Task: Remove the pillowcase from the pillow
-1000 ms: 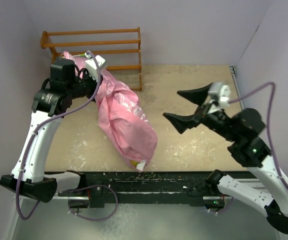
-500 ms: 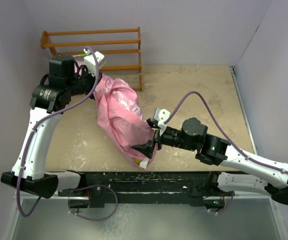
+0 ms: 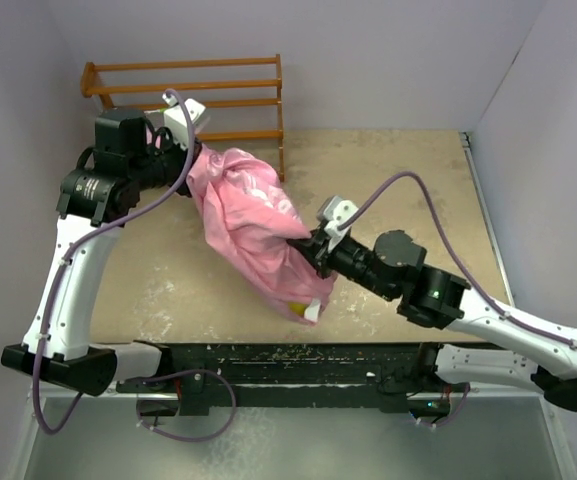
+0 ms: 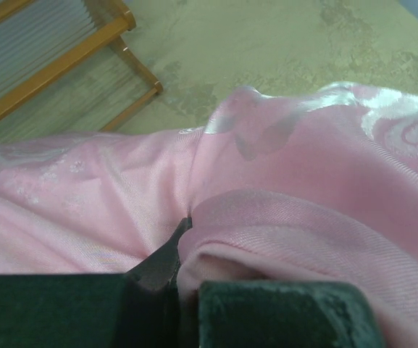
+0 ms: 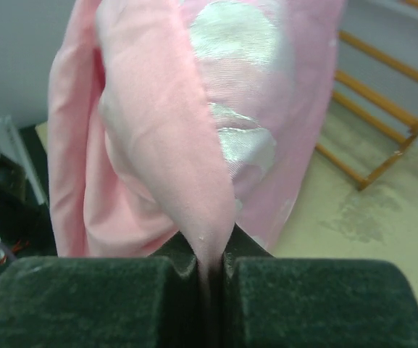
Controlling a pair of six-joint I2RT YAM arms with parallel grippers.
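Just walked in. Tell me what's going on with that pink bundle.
Both arms grip the pink pillowcase. The left gripper is shut on its far end by the wooden rack. The right gripper pinches a fold close to the near end. The pillow is almost wholly inside, only a cream and yellow corner peeking out at the near end, so the cover is not yet off.

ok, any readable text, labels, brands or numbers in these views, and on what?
None can be read.
On the left arm, a round label: pale marks, too small to read.
At the near end of the pillowcase, a white tag: no legible print.
On the pillowcase itself: rose pattern only, no lettering.
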